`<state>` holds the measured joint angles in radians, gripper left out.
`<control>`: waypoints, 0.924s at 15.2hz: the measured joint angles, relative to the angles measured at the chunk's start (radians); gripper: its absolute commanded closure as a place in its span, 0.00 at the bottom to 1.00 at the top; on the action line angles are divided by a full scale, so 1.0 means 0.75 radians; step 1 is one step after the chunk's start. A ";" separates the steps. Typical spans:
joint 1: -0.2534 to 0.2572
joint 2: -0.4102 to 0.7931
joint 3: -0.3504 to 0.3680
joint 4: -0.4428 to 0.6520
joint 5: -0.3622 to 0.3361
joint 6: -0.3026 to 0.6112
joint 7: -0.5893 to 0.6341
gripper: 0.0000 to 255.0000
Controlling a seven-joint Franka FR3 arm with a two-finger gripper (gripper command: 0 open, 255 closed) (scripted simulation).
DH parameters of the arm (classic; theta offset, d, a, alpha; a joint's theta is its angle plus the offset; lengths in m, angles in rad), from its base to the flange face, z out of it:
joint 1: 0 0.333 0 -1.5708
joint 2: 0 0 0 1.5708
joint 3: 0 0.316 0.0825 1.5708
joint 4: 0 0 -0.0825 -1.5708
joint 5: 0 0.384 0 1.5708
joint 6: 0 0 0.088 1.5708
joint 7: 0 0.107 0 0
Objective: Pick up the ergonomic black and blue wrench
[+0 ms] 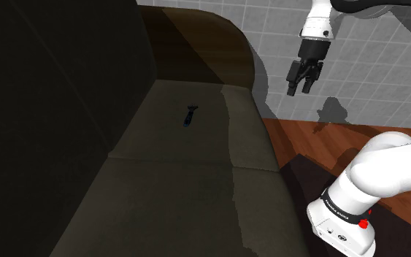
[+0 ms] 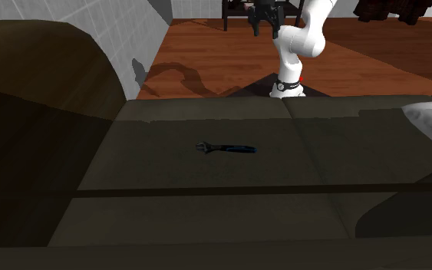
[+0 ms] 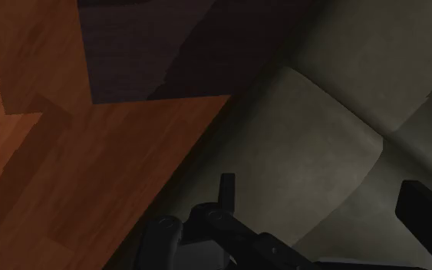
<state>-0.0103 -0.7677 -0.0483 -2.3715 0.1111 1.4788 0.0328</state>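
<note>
Dark sofa backrest (image 1: pixel 58 95) is looming closest in the shoulder view, filling its left side in deep shadow. Beside it, two olive-grey seat cushions (image 1: pixel 174 182) are running away from the camera, meeting at a seam and ending at a rounded brown armrest (image 1: pixel 204 44). A small wrench (image 1: pixel 189 115) is lying flat on the farther cushion, past the seam, about midway between the backrest and the cushion's front edge. It is showing a black head and a blue grip. In the second exterior view the head is pointing to that view's left and the blue grip to its right.

Further right, a grey tiled wall (image 1: pixel 386 66) is rising behind a strip of reddish wooden floor (image 1: pixel 298 139). The black gripper (image 1: pixel 299 90) is hanging high in front of that wall, with its fingers pointing down over the floor beside the sofa's front edge, well apart from the wrench. Its two fingers are standing spread with nothing between them. The wrist view is showing them apart above the floor boards and the cushion's edge.

At the lower right, the white arm (image 1: pixel 386 171) is curving up from a dark stand (image 1: pixel 302 179) sitting on the floor.
</note>
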 measured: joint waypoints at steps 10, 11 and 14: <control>0.001 0.281 0.206 0.057 0.116 0.265 0.342 0.00; -0.001 0.316 0.227 0.074 0.123 0.289 0.383 0.00; -0.008 0.450 0.290 0.131 0.132 0.381 0.508 0.00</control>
<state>-0.0164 -0.4300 0.1690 -2.2735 0.2102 1.7645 0.4136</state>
